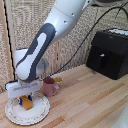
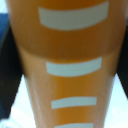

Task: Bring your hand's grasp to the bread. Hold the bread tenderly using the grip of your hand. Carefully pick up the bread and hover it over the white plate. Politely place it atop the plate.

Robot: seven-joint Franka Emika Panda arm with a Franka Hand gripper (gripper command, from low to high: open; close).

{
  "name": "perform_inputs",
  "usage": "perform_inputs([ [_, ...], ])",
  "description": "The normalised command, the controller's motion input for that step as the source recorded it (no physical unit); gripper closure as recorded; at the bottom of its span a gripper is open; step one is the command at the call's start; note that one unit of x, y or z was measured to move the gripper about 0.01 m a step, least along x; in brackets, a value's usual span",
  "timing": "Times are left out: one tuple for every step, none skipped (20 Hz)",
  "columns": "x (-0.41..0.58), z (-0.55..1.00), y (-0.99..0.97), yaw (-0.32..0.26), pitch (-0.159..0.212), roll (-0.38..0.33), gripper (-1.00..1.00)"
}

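Pale wooden planks are running under me, a light wooden tabletop (image 1: 85,100) with its grain lines stretching across the exterior view. Behind it a woven, mesh-like beige screen (image 1: 30,25) is standing as the back wall, framed by a light wooden post (image 1: 6,45). A black boxy appliance (image 1: 107,52) is sitting at the exterior view's right. Soft, even light is washing everything.

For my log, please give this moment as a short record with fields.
bread: between the gripper's fingers, over the plate; touching it or not, cannot tell
plate: on wooden table
gripper: shut on bread
mug: pink, behind plate
black box: at the exterior view's right
wrist view: orange surface fills frame
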Motion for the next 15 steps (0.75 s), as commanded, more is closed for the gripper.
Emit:
perform_inputs([
  [0.014,-0.16,0.10,0.029,0.000,-0.063,1.00],
  [0.000,-0.09,0.06,0.014,-0.010,-0.061,1.00],
  [0.000,0.00,0.00,0.000,-0.056,-0.063,-1.00],
  [0.000,0.00,0.00,-0.009,-0.086,-0.061,-1.00],
  [0.000,0.09,0.04,0.000,-0.045,-0.044,-1.00],
  [0.006,0.17,0.00,0.000,-0.001,0.000,-1.00],
  [0.026,0.29,-0.02,0.018,0.002,0.034,-1.00],
  [0.051,0.41,-0.13,0.044,0.056,0.055,-1.00],
  [0.043,0.48,-0.15,0.063,0.070,0.051,-1.00],
  [0.006,0.56,-0.20,0.073,0.061,0.059,-1.00],
  [0.000,0.62,-0.22,0.061,0.057,0.063,-1.00],
  [0.000,0.72,-0.14,0.050,0.034,0.016,-1.00],
  [0.000,0.82,-0.19,0.021,0.028,0.026,-1.00],
  [0.097,0.83,-0.04,0.009,0.094,0.013,-1.00],
  [0.054,0.81,-0.20,0.026,0.120,0.079,-1.00],
])
